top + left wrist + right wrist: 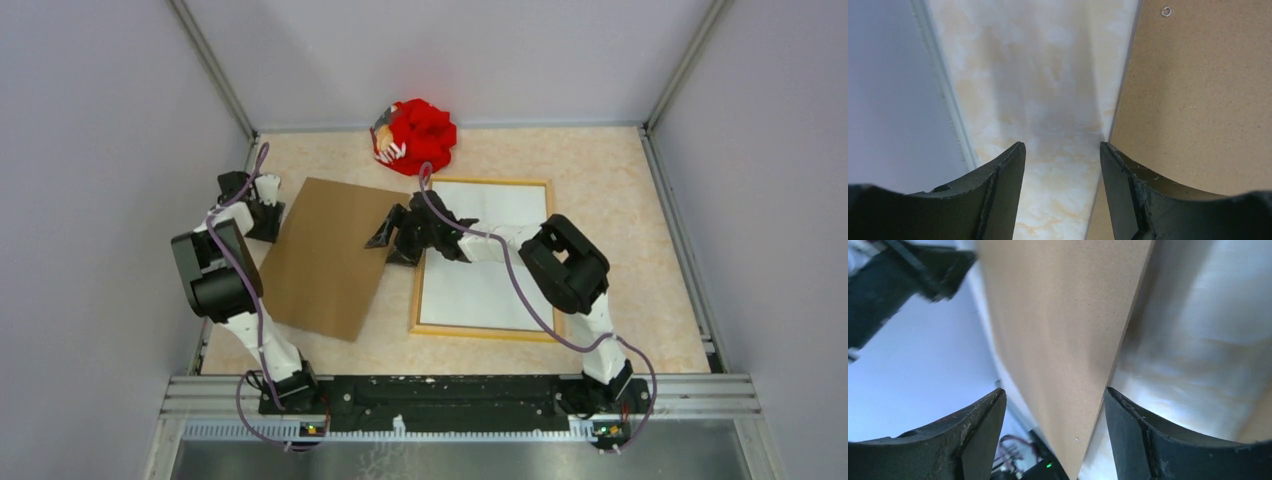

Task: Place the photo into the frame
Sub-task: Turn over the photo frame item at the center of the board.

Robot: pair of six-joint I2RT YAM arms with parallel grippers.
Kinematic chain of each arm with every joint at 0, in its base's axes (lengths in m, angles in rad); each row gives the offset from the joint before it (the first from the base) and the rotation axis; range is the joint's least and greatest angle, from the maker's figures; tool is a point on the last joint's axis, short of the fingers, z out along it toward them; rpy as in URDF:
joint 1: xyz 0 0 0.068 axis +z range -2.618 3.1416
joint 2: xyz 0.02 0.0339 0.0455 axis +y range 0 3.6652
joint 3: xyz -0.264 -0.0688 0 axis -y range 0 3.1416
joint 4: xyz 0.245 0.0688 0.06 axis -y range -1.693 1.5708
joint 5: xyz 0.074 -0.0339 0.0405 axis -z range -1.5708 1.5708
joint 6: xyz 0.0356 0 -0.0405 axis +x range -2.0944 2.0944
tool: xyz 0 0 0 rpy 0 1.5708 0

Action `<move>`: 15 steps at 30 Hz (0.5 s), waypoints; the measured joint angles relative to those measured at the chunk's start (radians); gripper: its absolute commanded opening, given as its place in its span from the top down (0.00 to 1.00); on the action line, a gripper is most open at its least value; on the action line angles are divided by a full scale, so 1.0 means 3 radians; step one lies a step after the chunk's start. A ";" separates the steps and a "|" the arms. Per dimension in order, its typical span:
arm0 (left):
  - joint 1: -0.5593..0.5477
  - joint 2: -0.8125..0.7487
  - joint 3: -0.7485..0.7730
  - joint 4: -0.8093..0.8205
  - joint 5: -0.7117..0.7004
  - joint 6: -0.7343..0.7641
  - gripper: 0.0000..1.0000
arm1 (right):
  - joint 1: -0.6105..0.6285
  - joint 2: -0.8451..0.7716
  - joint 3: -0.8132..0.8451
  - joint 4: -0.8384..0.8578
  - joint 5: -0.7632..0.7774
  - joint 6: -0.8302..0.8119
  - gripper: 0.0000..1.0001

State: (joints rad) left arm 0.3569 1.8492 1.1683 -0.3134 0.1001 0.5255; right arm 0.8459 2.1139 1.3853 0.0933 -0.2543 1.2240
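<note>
The frame (480,331) lies flat right of centre with its light wood side up. A white sheet (490,280) fills it; no printed picture shows, so I cannot tell if this is the photo. The plain brown backing board (330,255) lies left of the frame. My right gripper (393,240) is open at the board's right edge, and in the right wrist view the board (1063,330) runs between its jaws (1055,390). My left gripper (262,215) is open and empty at the board's left edge; the board's edge (1198,100) lies by its right finger (1062,145).
A red crumpled object (420,135) with a small toy on it sits at the back centre. Grey walls and metal rails (690,260) enclose the marbled table on three sides. The left wall rail (943,85) is close to my left gripper.
</note>
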 measured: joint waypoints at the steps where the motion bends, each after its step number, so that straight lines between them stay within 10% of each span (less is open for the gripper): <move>1: 0.0003 0.0005 0.0000 0.0038 -0.0053 0.0020 0.34 | 0.0000 0.0000 0.0000 0.0095 -0.0084 0.0031 0.31; 15: -0.0062 -0.0121 0.0027 0.0051 0.0191 0.0060 0.34 | 0.0099 -0.0008 0.0034 0.2174 -0.0922 0.0603 0.33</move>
State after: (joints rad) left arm 0.3382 1.8130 1.1763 -0.2981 0.1574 0.5434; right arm 0.8757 2.1117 1.3956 0.7456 -0.5308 1.4048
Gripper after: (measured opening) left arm 0.650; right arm 0.677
